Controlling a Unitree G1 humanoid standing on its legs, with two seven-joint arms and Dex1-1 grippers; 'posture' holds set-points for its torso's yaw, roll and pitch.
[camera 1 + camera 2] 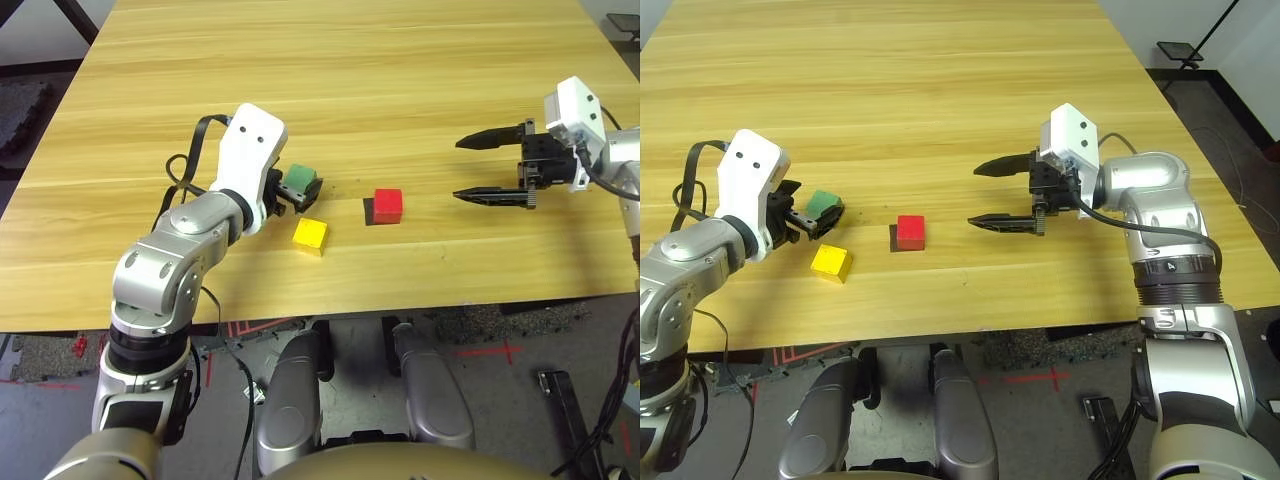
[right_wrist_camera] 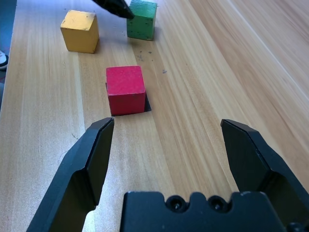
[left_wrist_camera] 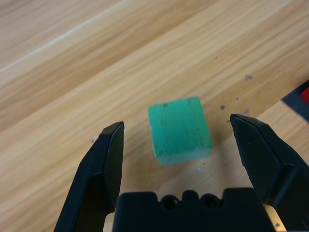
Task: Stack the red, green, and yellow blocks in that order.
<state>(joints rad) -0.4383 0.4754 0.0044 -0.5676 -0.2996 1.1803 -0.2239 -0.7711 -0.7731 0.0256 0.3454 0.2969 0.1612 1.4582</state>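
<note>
Wooden table (image 1: 400, 60) carries all three cubes singly, so no stacking is done. Leftmost, the left gripper (image 3: 176, 140) is spread wide around the green block (image 3: 179, 129); its fingers seem clear of the block, though that is hard to judge. Yellow block (image 1: 310, 235) lies just beside. Red block (image 1: 388, 204) sits on a black patch (image 2: 147, 103). Well apart, the right gripper (image 1: 490, 168) gapes empty.
</note>
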